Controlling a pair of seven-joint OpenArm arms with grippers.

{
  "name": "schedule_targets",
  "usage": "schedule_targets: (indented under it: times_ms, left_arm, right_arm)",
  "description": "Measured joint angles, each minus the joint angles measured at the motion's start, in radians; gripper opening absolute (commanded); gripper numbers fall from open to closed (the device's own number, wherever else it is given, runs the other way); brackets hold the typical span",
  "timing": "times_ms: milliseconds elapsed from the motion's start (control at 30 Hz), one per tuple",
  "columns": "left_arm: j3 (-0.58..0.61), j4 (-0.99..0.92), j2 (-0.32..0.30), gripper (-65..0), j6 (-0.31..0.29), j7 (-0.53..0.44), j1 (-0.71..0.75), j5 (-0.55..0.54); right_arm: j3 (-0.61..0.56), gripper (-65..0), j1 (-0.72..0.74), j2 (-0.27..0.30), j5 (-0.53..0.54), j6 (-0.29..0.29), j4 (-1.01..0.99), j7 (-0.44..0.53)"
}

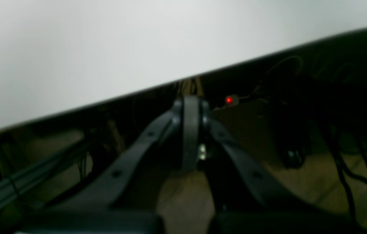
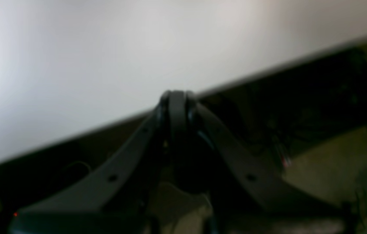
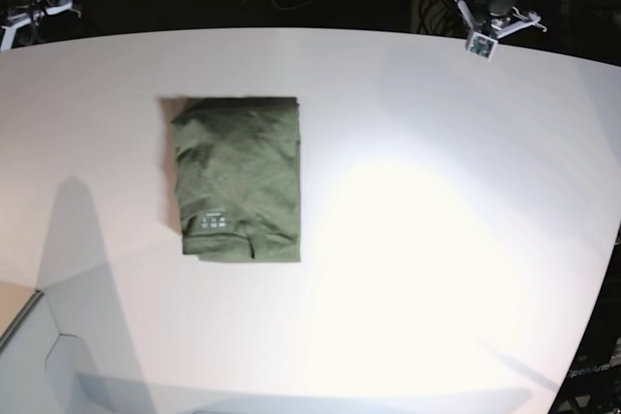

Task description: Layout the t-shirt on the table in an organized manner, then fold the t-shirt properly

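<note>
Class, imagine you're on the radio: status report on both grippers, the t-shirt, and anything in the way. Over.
Left gripper shut, empty, off the table edge. Right gripper likewise. T-shirt folded into a compact rectangle on the table. Nothing in the way.

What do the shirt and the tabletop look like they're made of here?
The t-shirt: soft olive-green woven or knit fabric, probably cotton; matte, with creases. The table: a hard, smooth white surface, possibly laminate; a faint sheen from the light.

Dark surroundings, tangled cables (image 1: 339, 169), a red indicator light (image 1: 228, 100), tan floor (image 1: 183, 208).
</note>
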Motion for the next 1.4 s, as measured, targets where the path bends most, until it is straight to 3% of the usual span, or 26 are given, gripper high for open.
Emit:
schedule_targets:
  times_ms: [133,267,333,467,667,833,933,1000,1033,1133,1200,1300,1333,1400]
  left_arm:
    - [0.002,-0.157,-0.005,-65.0,0.001,-0.011,-0.006,-0.017]
    - [0.006,-0.319,-0.06,-65.0,0.002,-0.004,-0.002,-0.154]
    - [0.007,-0.387,-0.082,-65.0,0.003,-0.014,-0.013,-0.213]
    - [0.011,-0.554,-0.13,-65.0,0.008,-0.026,-0.063,-0.233]
    - [0.021,-0.853,-0.166,-65.0,0.011,-0.295,-0.127,-0.232]
    - [0.055,-1.311,-0.242,-65.0,0.019,-0.46,-0.309,-0.225]
    - [0.091,-1.5,-0.27,-65.0,0.018,-0.618,-0.38,-0.237]
    - [0.106,-1.566,-0.273,-65.0,0.019,-0.678,-0.401,-0.239]
    - [0.118,-1.591,-0.272,-65.0,0.035,-0.68,-0.41,-0.239]
    - [0.159,-1.63,-0.261,-65.0,0.241,-0.673,-0.435,-0.231]
    - [0.193,-1.629,-0.27,-65.0,0.297,-0.681,-0.447,-0.235]
    - [0.217,-1.632,-0.274,-65.0,0.318,-0.679,-0.475,-0.235]
    - [0.217,-1.644,-0.27,-65.0,0.354,-0.675,-0.49,-0.237]
    - [0.217,-1.692,-0.257,-65.0,0.491,-0.625,-0.532,-0.237]
  right_arm:
    - [0.024,-65.0,-0.035,0.0,0.029,0.003,-0.059,0.026]
    - [0.043,-65.0,-0.055,0.001,0.004,0.003,-0.214,0.042]
    - [0.04,-65.0,-0.063,0.015,0.008,0.004,-0.313,0.126]
    - [0.035,-65.0,-0.061,0.041,-0.057,0.003,-0.515,0.271]
    - [0.035,-65.0,0.011,0.081,-0.201,-0.003,-0.832,0.437]
    - [0.029,-65.0,0.077,0.126,-0.312,-0.005,-1.141,0.637]
    - [-0.071,-65.0,0.082,0.182,-0.313,-0.005,-1.332,0.76]
    - [-0.156,-65.0,0.089,0.201,-0.305,-0.084,-1.44,0.843]
    - [-0.202,-65.0,0.099,0.208,-0.309,-0.151,-1.49,0.866]
    - [-0.327,-65.0,0.116,0.222,-0.311,-0.31,-1.589,0.942]
    - [-0.391,-65.0,0.122,0.225,-0.306,-0.41,-1.62,0.959]
    - [-0.443,-65.0,0.14,0.222,-0.306,-0.535,-1.664,0.963]
    - [-0.46,-65.0,0.154,0.222,-0.306,-0.596,-1.686,0.946]
    - [-0.505,-65.0,0.188,0.219,-0.31,-0.731,-1.731,0.9]
